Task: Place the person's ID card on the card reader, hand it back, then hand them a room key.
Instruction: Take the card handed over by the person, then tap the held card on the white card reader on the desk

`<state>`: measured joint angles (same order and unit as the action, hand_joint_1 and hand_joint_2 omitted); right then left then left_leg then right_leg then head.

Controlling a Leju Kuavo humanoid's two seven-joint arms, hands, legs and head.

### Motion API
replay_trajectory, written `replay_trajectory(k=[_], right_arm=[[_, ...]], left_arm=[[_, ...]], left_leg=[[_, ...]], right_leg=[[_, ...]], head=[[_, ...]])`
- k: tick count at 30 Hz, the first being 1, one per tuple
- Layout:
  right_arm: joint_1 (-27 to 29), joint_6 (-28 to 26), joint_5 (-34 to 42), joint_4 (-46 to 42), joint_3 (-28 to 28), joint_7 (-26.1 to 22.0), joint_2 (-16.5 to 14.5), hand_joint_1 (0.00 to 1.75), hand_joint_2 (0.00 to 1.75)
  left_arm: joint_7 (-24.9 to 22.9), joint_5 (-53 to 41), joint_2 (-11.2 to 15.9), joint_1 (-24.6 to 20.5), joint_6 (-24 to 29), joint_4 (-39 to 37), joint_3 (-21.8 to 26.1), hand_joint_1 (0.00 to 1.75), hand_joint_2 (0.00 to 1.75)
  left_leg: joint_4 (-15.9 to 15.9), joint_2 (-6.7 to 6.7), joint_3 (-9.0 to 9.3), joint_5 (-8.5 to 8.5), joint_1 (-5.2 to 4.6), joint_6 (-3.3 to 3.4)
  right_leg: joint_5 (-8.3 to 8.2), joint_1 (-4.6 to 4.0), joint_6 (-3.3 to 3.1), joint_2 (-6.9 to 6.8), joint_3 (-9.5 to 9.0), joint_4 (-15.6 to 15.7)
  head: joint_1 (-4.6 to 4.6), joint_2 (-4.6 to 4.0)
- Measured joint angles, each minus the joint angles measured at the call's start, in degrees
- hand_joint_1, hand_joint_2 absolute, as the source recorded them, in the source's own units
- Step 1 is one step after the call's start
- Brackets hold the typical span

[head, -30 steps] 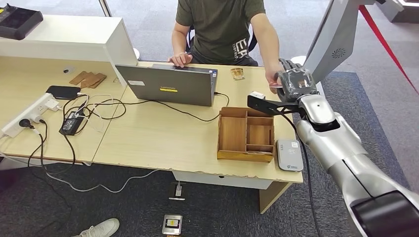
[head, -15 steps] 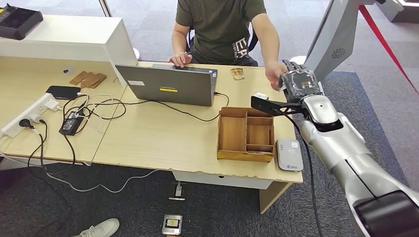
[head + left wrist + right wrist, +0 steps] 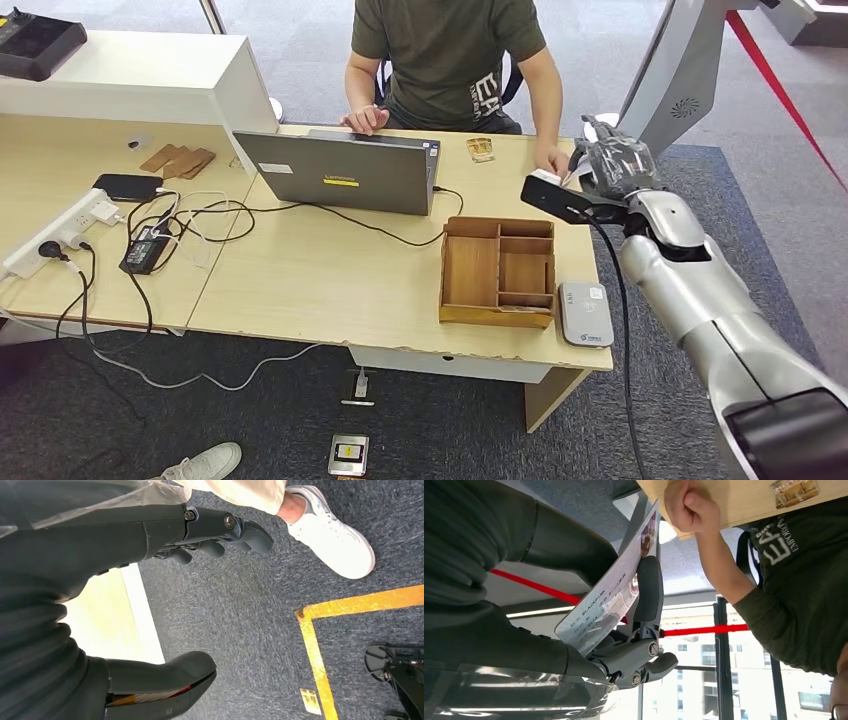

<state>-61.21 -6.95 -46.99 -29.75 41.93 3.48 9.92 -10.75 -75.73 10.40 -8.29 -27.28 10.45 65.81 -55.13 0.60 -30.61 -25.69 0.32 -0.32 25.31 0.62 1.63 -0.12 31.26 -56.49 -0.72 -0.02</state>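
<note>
My right hand (image 3: 610, 165) hangs over the table's far right corner and pinches the white ID card (image 3: 609, 597) between thumb and fingers. The card's free end points at the seated person's fist (image 3: 691, 505), which rests on the table edge (image 3: 552, 160); I cannot tell whether they touch. The grey card reader (image 3: 585, 313) lies flat near the front right corner, nothing on it. A small brown card (image 3: 481, 149) lies in front of the person. My left hand (image 3: 165, 535) hangs beside the desk over carpet, fingers apart and holding nothing.
A wooden compartment tray (image 3: 497, 270) sits left of the reader. An open laptop (image 3: 340, 172) with cables stands mid-table, a power strip (image 3: 60, 232) at the left. A white shoe (image 3: 330, 535) and yellow floor tape (image 3: 312, 645) lie below my left hand.
My right hand has barely moved, staying beside the person's hand at the table edge.
</note>
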Motion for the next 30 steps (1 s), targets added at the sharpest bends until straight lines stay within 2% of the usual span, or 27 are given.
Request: replay_trajectory(k=[5, 13, 24, 30], right_arm=[[3.03, -2.39, 7.8, -1.53, -2.68, -2.84, 1.41, 1.75, 1.75], [11.53, -5.35, 15.15, -4.76, -7.22, -3.51, 4.85, 1.75, 1.75], [25.03, -7.55, 17.43, -5.84, -13.06, -2.25, 8.22, 1.75, 1.75], [28.87, -5.59, 16.41, -5.26, -14.99, -1.94, 8.66, 1.75, 1.75]], left_arm=[[0.01, -0.63, 0.0, 0.08, 0.0, -0.01, 0.01, 0.0, 1.75], [-0.4, -0.67, -0.03, 0.18, 0.0, -0.02, 0.44, 0.0, 1.75], [-0.79, -1.66, -0.09, 0.19, 0.0, -0.04, 0.95, 0.0, 1.75], [-0.87, -2.39, -0.09, 0.14, 0.0, -0.07, 0.97, 0.0, 1.75]], left_leg=[[-0.01, 0.04, 0.02, -0.02, 0.02, 0.02], [-0.01, 0.03, 0.04, -0.1, 0.01, 0.05], [0.0, 0.08, 0.0, -0.13, 0.01, 0.06], [0.01, 0.06, 0.0, -0.13, 0.01, 0.06]], right_leg=[[0.01, -0.01, 0.0, -0.01, -0.03, 0.04], [0.01, -0.02, 0.01, 0.01, -0.06, 0.1], [0.04, -0.01, 0.02, 0.0, -0.05, 0.11], [0.04, -0.01, 0.02, 0.01, -0.04, 0.1]], head=[[0.01, 0.0], [-0.01, 0.0], [0.0, 0.0], [0.0, 0.0]])
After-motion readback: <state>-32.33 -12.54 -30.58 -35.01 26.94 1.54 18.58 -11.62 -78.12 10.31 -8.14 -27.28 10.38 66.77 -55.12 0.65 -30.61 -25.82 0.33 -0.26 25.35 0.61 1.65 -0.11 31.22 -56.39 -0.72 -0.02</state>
